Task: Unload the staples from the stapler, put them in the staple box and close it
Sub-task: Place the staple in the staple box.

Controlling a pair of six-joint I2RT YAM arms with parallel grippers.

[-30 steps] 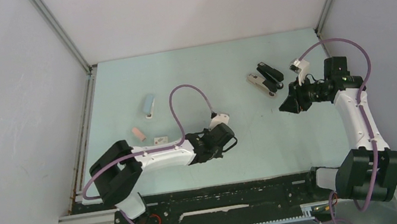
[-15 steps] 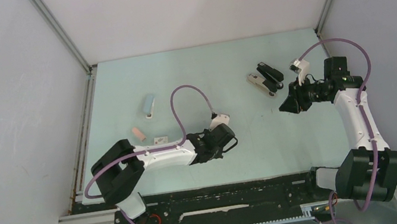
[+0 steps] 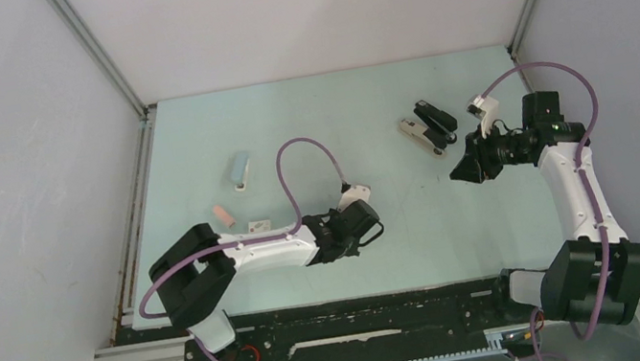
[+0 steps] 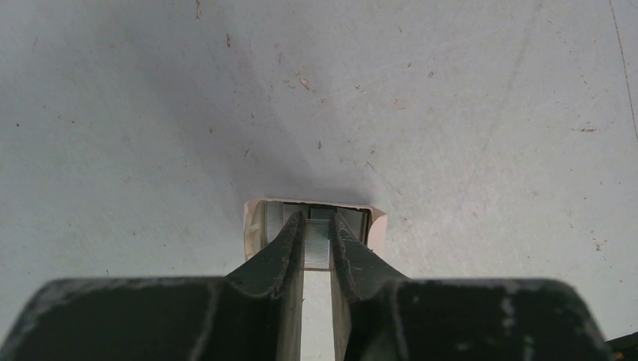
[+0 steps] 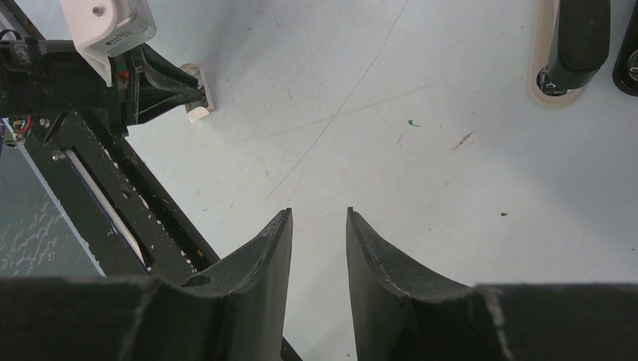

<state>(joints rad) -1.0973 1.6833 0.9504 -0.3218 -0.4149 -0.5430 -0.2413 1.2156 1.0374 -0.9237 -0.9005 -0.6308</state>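
My left pincer [image 4: 317,219] is low over the desk [image 4: 451,113]. Its fingers are nearly together on either side of the silvery staples [image 4: 317,248], which lie inside a small cream box [image 4: 253,229]. I cannot tell whether they pinch the strip. My right pincer [image 5: 318,218] stands apart above the desk, near the black stapler [image 5: 572,45].

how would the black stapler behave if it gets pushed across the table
The black stapler looks rigid, and lying long and flat on the smooth table it would probably slide rather than roll. It appears splayed open, so a push on one half may swing that half or turn the whole thing instead of moving it straight.
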